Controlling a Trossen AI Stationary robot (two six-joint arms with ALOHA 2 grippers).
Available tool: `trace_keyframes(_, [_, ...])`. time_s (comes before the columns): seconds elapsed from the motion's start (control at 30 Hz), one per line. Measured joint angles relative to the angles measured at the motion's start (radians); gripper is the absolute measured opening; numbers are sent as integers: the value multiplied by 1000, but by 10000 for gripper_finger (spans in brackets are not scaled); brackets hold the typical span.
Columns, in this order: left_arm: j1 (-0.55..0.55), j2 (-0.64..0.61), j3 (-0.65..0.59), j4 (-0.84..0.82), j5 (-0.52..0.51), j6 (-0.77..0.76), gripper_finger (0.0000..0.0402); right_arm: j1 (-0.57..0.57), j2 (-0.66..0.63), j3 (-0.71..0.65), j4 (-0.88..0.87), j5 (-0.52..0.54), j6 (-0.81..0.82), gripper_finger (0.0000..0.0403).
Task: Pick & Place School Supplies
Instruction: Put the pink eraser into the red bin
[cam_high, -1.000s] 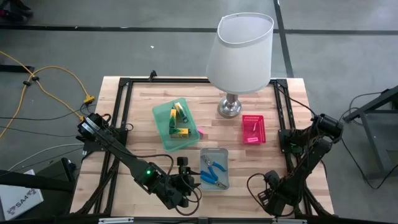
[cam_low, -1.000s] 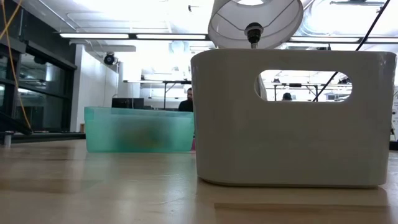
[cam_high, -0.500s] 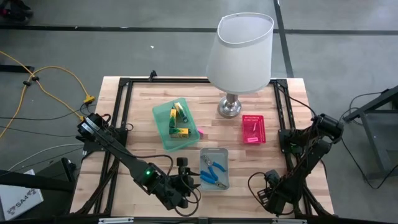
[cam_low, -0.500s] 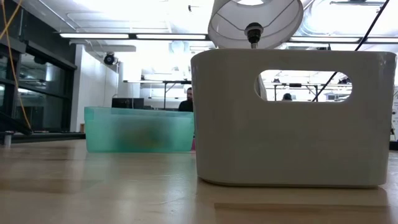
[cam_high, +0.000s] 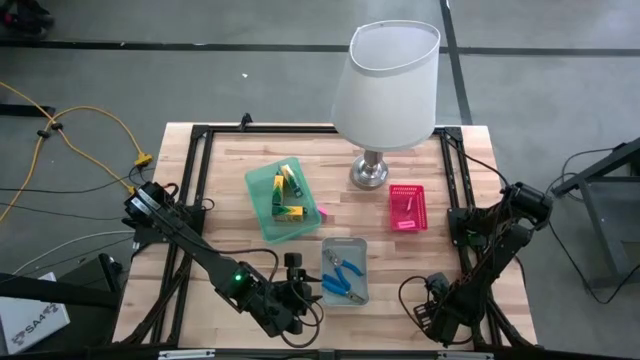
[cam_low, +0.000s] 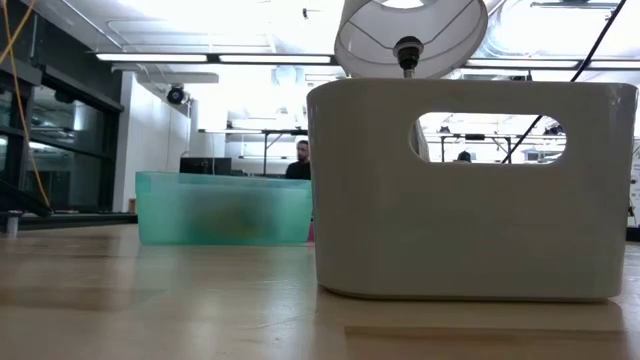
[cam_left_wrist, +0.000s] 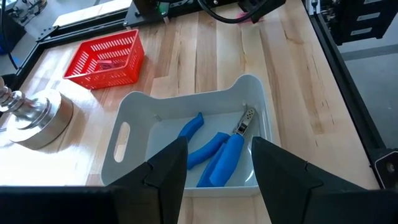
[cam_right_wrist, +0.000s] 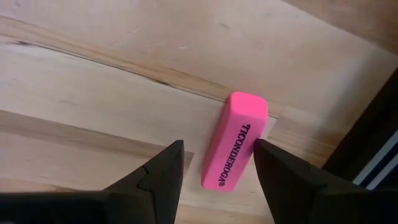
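Observation:
A pink eraser (cam_right_wrist: 235, 140) lies flat on the wooden table near its front right corner. My right gripper (cam_right_wrist: 217, 146) points down over it, open, with one finger on either side of the eraser; I cannot tell whether a finger touches it. In the high view the right gripper (cam_high: 432, 318) hides the eraser. Two pairs of blue-handled pliers (cam_left_wrist: 191, 124) lie in the grey tray (cam_high: 345, 250). My left gripper (cam_high: 306, 290) waits open just left of that tray, with nothing between its fingers.
A green tray (cam_high: 262, 200) holds yellow-and-green pieces (cam_high: 288, 185); a small pink piece (cam_high: 322, 211) lies beside it. A pink basket (cam_high: 407, 190) and the tall lamp (cam_high: 388, 85) stand farther back. A black frame rail (cam_right_wrist: 367, 143) runs close by the right gripper.
My right gripper has sunk a little toward the table at the front right corner and then kept still. Its fingers have stayed open.

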Motion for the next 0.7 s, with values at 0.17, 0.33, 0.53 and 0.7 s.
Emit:
trace_keyframes(0.17, [0,0,0,0,0,0,171,0,0,0,-2,3,1,185])
trace_keyframes(0.33, [-4,0,0,0,0,0,171,0,1,-8,-1,1,15,185])
trace_keyframes(0.53, [-14,0,0,0,0,0,171,2,-1,-66,94,-25,44,185])
trace_keyframes(0.7, [-14,0,0,0,0,0,171,2,-2,-75,116,-7,44,185])
